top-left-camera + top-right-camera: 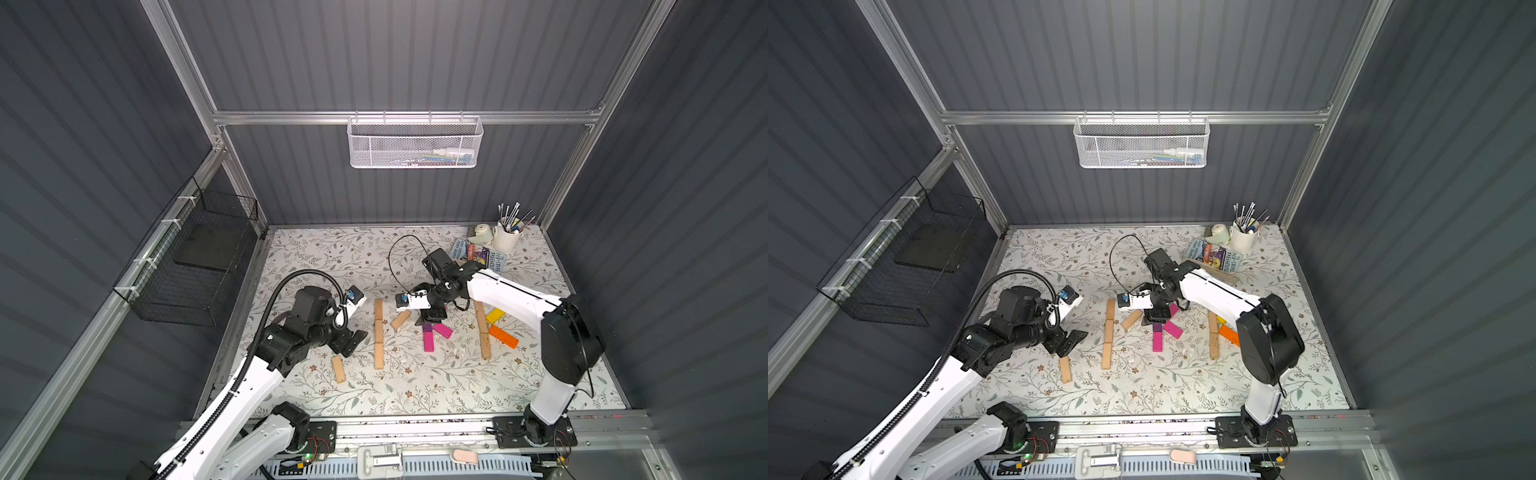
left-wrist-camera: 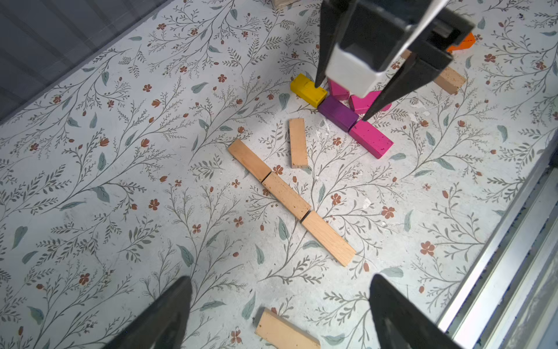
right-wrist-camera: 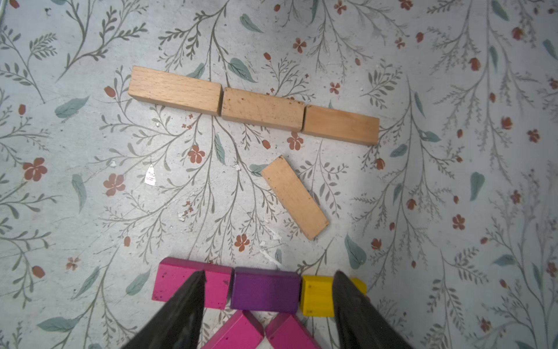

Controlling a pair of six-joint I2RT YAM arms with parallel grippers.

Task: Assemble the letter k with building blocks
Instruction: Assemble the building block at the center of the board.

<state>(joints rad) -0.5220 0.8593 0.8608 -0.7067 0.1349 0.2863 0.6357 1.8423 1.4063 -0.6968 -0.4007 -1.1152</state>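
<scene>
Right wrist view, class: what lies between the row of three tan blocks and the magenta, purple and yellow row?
One slanted tan block, touching neither the tan row nor the coloured row; the right wrist view shows it plainly.

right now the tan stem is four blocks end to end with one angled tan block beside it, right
Not four. The right wrist view shows the tan stem as three blocks end to end, with one angled tan block beside it.
</scene>
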